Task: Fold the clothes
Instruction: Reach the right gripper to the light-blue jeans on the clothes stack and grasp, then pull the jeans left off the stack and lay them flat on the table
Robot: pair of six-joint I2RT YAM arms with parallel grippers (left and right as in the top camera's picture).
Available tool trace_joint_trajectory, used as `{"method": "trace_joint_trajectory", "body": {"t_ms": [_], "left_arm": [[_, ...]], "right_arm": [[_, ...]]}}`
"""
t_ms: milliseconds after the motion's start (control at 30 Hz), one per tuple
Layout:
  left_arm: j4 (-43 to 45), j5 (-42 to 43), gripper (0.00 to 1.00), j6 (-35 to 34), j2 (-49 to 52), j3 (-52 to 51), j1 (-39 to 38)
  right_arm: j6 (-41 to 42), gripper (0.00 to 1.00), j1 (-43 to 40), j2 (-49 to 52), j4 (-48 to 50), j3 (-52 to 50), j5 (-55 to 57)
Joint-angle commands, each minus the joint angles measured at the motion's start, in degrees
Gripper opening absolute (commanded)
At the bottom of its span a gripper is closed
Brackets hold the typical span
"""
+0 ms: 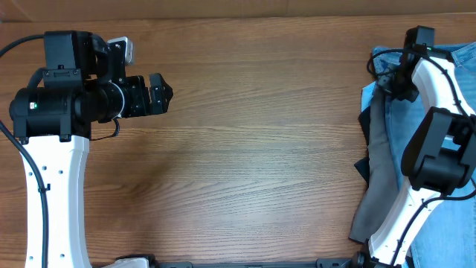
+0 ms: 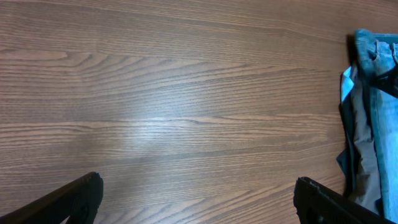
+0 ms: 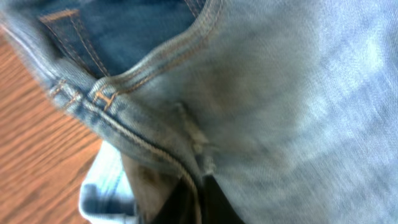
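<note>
The overhead camera looks straight down on the brown wood-grain table (image 1: 260, 149), far enough off to take in both my arms, with the heap of light-blue denim and grey cloth (image 1: 381, 156) at the frame's right edge. My left wrist camera sits well away from that heap and faces it at a slant across bare wood, past the dark fingertips (image 2: 74, 199) of my left gripper (image 1: 162, 94). My right wrist camera hangs very near the heap, so blurred denim seams fill it. All three views share the heap's table-side fringe.
</note>
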Motion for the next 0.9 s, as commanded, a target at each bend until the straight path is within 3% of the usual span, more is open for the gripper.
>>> {"method": "trace_joint_trajectory", "body": {"t_ms": [0,233,433,567,733,767,833,867], "left_arm": [[-0.1,-0.4,1.00,0.9,0.2,1.5,0.2],[-0.2,-0.2,1.00,0.9,0.2,1.5,0.2],[-4.5,-0.6,1.00,0.8,0.1,7.0,0.6],[-10.0,-2.0,1.00,-2.1,0.1,18.0,3.3],[-18.4,-3.2,1.00,-3.5,0.0,36.3,9.1],[-20.9,-6.4,1.00,-2.6,-0.1,43.4,11.2],[-22.9,-10.7,1.00,-2.3,-0.5,49.7,12.9],[-23.6,-12.4,1.00,-2.3,-0.7,51.9,13.2]], "right_arm": [[0.5,0.04,-1.6,0.0,-0.5,1.6,-0.1],[1.4,0.04,-2.8,-3.9,-3.7,8.2,-3.2],[-2.9,0.04,-1.2,-9.3,-12.3,28.5,-16.2],[-3.0,0.04,5.1,-12.0,-19.5,42.5,-22.3],[-3.1,0.04,23.7,-13.7,-28.5,50.5,-22.5],[-3.1,0.04,34.2,-13.6,-31.2,50.5,-22.4],[-3.1,0.06,47.4,-12.3,-33.8,50.2,-21.9],[-3.2,0.16,52.4,-11.6,-34.2,50.0,-20.8]]}}
